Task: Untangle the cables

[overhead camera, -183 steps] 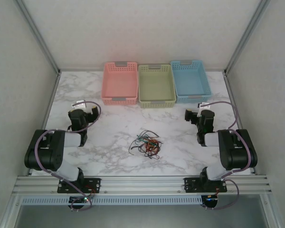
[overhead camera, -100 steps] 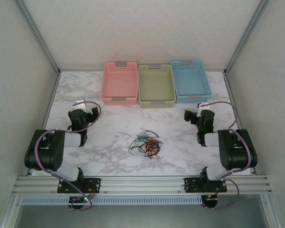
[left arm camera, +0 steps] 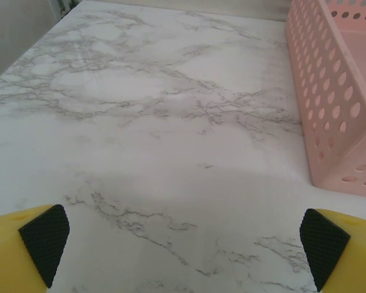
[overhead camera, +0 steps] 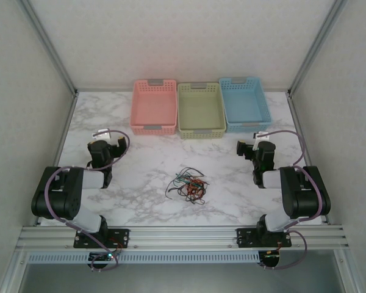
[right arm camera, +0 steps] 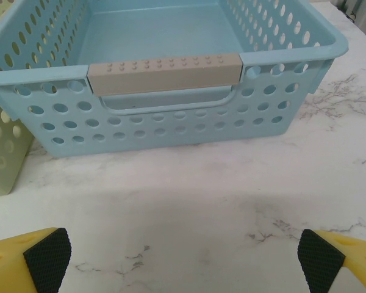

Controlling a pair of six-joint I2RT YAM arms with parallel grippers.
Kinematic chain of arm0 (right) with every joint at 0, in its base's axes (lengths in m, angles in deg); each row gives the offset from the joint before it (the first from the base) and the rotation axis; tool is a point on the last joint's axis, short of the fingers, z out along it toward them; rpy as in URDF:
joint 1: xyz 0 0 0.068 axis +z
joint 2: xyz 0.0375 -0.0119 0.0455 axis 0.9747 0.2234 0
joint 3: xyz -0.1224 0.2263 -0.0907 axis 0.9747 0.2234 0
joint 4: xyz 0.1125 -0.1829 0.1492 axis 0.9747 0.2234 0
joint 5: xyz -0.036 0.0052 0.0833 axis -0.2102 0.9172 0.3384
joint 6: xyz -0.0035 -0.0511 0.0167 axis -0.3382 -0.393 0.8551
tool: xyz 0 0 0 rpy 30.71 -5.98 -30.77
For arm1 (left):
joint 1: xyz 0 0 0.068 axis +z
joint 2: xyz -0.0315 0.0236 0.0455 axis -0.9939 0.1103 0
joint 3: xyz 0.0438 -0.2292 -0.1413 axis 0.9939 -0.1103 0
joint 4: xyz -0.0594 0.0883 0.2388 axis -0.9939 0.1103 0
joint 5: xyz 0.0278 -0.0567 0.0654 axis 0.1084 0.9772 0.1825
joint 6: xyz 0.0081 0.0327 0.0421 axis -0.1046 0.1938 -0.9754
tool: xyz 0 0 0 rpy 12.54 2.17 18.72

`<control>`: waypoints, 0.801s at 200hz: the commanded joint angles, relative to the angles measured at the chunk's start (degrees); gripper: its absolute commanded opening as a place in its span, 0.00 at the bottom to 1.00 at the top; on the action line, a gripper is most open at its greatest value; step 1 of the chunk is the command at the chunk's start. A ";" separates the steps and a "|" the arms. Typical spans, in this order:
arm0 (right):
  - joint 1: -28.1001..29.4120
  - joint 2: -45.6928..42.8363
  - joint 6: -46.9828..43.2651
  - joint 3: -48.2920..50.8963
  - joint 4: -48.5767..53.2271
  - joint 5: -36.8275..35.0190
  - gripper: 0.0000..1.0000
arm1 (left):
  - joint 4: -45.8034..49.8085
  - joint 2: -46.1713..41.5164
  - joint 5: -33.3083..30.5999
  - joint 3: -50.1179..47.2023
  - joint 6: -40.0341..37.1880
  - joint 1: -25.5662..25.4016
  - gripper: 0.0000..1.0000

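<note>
Nothing has visibly moved since the earlier top views: both arms sit folded near their bases and the tangle lies in the same spot.

The cables [overhead camera: 188, 185] form one loose clump of black, red-orange, green and brown strands on the tabletop [overhead camera: 140, 201]. They lie about midway between its left and right edges and nearer the near edge than the far one. They are well apart from the pink basket [overhead camera: 154, 129], the green basket [overhead camera: 201, 132] and the blue basket [right arm camera: 171, 122], which line the far edge.

The left gripper [left arm camera: 183, 244] has its jaws spread wide with nothing between the pads [left arm camera: 46, 241], only bare marble ahead and the pink basket's wall to its right. The right gripper [right arm camera: 183, 256] is equally wide and empty, and it faces the front wall of the blue basket.

Both grippers point toward the far edge, while the clump lies inward of each and back toward the near edge. Either arm would therefore have to swing toward the centre and turn down onto it. The right gripper looks somewhat nearer to the clump than the left.

The clump has no clear long axis. It is roughly round, with black loops straying out on its left and far sides, and those look the easiest strands to pinch first. No strand has been separated yet, so I judge the task to be at its start.
</note>
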 commanded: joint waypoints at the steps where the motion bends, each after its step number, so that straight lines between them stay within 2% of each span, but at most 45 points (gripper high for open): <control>1: -0.19 -0.03 -1.01 -0.85 -0.44 0.46 0.99 | 0.75 0.08 1.11 0.96 0.80 0.69 1.00; 84: -0.16 -0.03 -0.95 -0.85 -0.42 0.46 0.99 | 0.69 0.08 1.33 0.90 0.89 0.89 1.00; 91: -0.26 -0.03 -0.94 -0.85 -0.41 0.46 0.99 | 0.04 -0.04 0.35 0.70 0.80 0.63 1.00; 95: -0.17 -0.03 -0.94 -0.85 -0.45 0.45 0.99 | -0.05 -0.30 -2.47 0.54 1.07 0.00 1.00; 106: -0.16 -0.03 -0.94 -0.85 -0.44 0.46 0.99 | 3.80 -4.18 -11.13 1.10 1.79 -1.92 1.00; 116: -0.19 -0.03 -0.99 -0.85 -0.45 0.46 0.99 | 11.46 -9.60 -13.96 2.85 2.38 -2.46 1.00; 134: -0.29 -0.03 -0.96 -0.94 -0.28 0.49 0.99 | 23.31 -19.36 -15.18 5.40 7.84 -2.49 1.00; 160: -0.30 -0.03 -0.93 -0.87 -0.44 0.47 0.99 | 27.73 -30.27 -12.89 4.46 19.37 -2.33 1.00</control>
